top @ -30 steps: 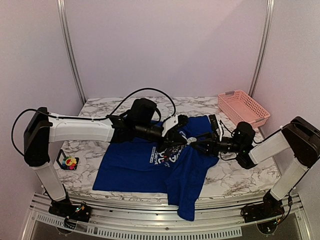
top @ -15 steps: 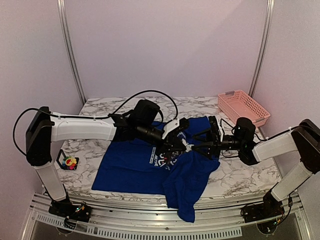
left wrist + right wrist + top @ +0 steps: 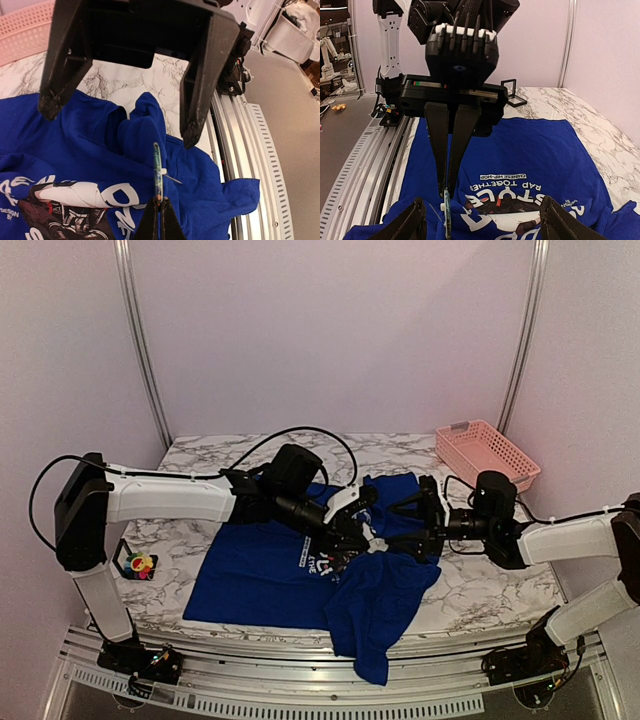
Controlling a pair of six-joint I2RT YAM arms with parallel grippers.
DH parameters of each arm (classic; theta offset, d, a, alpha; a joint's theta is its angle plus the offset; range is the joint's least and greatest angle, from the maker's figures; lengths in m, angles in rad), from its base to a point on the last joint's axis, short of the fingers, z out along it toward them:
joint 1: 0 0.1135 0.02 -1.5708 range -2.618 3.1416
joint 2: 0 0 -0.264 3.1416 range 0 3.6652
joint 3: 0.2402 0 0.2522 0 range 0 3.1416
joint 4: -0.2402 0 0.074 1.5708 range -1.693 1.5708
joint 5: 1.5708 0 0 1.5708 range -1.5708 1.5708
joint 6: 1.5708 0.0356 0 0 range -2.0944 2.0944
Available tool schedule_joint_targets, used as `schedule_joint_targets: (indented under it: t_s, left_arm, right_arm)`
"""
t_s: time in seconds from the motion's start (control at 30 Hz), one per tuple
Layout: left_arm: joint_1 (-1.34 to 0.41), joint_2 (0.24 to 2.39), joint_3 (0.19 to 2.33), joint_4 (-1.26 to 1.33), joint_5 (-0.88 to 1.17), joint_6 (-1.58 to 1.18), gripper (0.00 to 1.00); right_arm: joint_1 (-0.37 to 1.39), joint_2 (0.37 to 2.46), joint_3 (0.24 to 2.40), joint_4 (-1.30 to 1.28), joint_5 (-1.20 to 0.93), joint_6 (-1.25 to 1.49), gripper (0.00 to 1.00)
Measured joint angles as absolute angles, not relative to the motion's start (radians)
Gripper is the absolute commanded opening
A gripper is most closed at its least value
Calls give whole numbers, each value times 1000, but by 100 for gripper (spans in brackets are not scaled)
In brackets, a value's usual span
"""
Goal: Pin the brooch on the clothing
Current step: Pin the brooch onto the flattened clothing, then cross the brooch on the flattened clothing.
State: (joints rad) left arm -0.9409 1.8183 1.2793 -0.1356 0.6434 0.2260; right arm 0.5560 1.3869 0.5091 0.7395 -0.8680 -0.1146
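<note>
While the left tool [image 3: 159,202] pinches the multicoloured flower-shaped brooch [image 3: 157,167] edge-on over the royal-blue printed T-shirt [image 3: 65,145], the wide-spread right tool [image 3: 481,200] must likely bunch fabric for piercing.

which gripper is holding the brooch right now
The left gripper: it is shut on the brooch, seen edge-on above the blue T-shirt. The right gripper stands wide open, gripping nothing.
</note>
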Motion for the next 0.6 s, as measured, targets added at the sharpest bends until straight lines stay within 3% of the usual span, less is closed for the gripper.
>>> schedule_joint_targets:
  t_s: [0.6]
  left_arm:
    - [-941, 1818, 1279, -134, 642, 209, 0]
  right_arm:
    - [694, 1468, 460, 817, -669, -119, 65]
